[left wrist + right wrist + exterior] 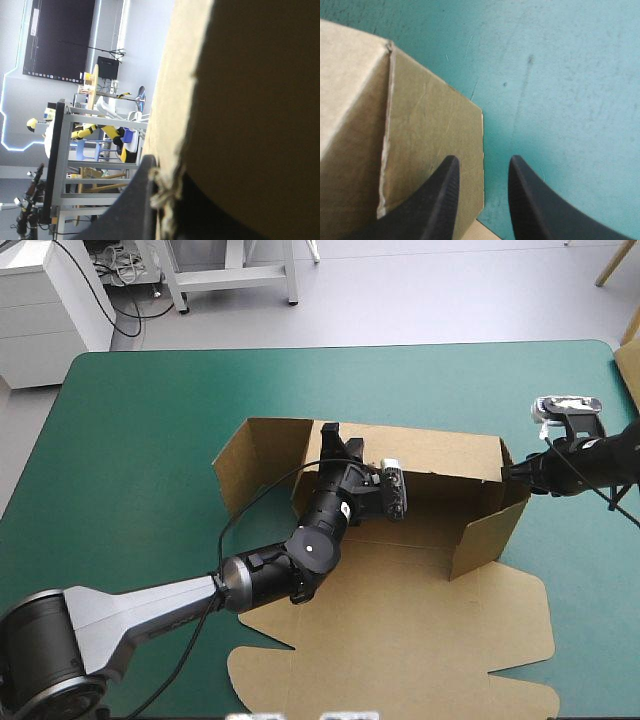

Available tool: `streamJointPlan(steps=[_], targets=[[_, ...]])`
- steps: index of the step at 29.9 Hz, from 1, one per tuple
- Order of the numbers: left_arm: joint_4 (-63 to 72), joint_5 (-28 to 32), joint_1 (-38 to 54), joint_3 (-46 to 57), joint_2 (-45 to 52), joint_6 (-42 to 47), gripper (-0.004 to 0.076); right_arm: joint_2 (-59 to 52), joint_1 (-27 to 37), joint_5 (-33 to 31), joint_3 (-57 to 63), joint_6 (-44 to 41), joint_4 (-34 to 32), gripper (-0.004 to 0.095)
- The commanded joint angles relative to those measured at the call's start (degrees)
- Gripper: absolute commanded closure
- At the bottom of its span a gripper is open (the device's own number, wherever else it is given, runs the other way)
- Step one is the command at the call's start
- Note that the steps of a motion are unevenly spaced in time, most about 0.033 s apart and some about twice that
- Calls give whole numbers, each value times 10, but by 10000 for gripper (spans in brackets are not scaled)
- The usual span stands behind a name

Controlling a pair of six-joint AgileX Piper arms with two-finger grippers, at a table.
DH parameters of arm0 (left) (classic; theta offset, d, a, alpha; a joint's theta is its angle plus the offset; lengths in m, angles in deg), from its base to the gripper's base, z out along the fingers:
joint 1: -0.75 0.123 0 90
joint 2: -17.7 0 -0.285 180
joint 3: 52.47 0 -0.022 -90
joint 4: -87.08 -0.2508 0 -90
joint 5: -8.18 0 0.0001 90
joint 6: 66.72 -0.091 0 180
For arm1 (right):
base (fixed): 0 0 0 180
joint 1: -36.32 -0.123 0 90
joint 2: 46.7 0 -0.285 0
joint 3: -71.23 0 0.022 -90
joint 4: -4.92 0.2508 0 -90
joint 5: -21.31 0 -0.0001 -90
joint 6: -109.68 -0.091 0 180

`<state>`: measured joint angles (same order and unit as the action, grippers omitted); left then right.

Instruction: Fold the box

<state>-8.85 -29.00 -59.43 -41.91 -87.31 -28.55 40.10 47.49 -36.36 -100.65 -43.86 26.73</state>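
**Box half up, left gripper on the back wall**

High view: the box [400, 580] is sitting mid-table on the teal-green cover [130, 420]. Its far wall and both side walls are standing, and the rest is lying flat toward the near edge. The left gripper [333, 443] is pinching the far wall's top edge, and the right gripper [512, 472] is sitting at the far right corner.

Left wrist view: brown board is running in right beside one black finger [134, 202], with the jaws clamping it.

Right wrist view: the fingers [440, 200] are standing narrowly apart. One is over the side wall and the other over bare cover, gripping nothing.
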Motion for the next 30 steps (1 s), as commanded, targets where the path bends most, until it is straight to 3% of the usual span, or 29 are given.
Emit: streamJointPlan(steps=[1, 10, 19, 30], targets=[[13, 12, -1, -8, 19, -52, 731, -20, 2, 28, -15, -23, 17, 614], [23, 11, -1, -8, -2, -96, 731, -20, 2, -12, -13, 14, 11, 598], [43, 2, -1, -8, -6, -96, 731, -21, 2, -80, -13, 15, 11, 326], [43, 2, -1, -8, -6, -95, 731, -71, 2, -93, -8, 13, 13, 321]])
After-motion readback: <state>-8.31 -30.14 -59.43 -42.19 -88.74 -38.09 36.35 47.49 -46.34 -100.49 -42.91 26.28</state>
